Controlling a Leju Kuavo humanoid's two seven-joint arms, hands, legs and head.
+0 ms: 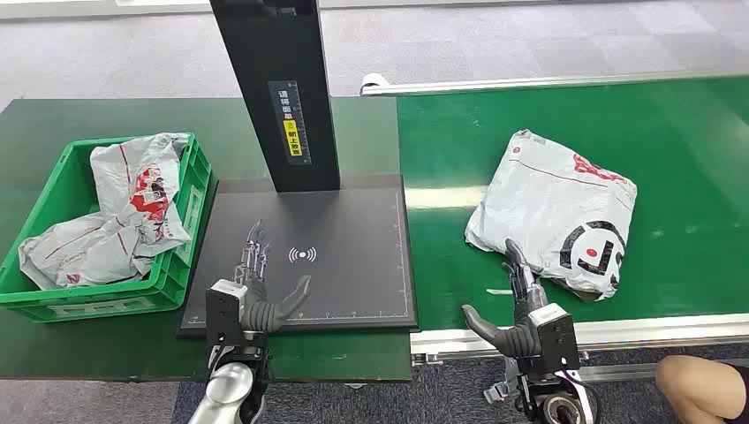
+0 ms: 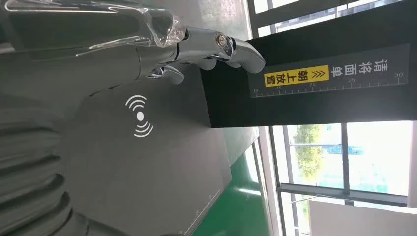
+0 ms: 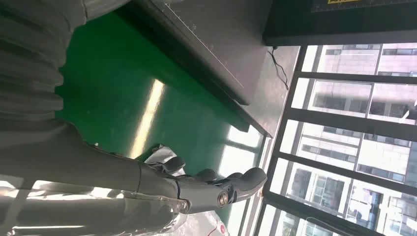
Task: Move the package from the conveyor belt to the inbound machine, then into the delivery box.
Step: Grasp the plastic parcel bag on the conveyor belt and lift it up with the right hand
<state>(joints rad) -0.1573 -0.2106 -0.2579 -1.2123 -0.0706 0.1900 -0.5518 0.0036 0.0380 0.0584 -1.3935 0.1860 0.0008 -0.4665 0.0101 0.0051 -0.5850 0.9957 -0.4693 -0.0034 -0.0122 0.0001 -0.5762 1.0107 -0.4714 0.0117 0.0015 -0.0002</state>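
Head view shows the package on the conveyor belt, just ahead of the empty, spread right hand, whose fingertips reach its near edge.

The package on the glossy green conveyor belt is a crinkled grey plastic mailer bag with a soft sheen. The inbound machine has a matt black, smooth plate, and the delivery box is green moulded plastic with slotted walls. The left hand shows polished metal fingers and a ribbed grey cover.
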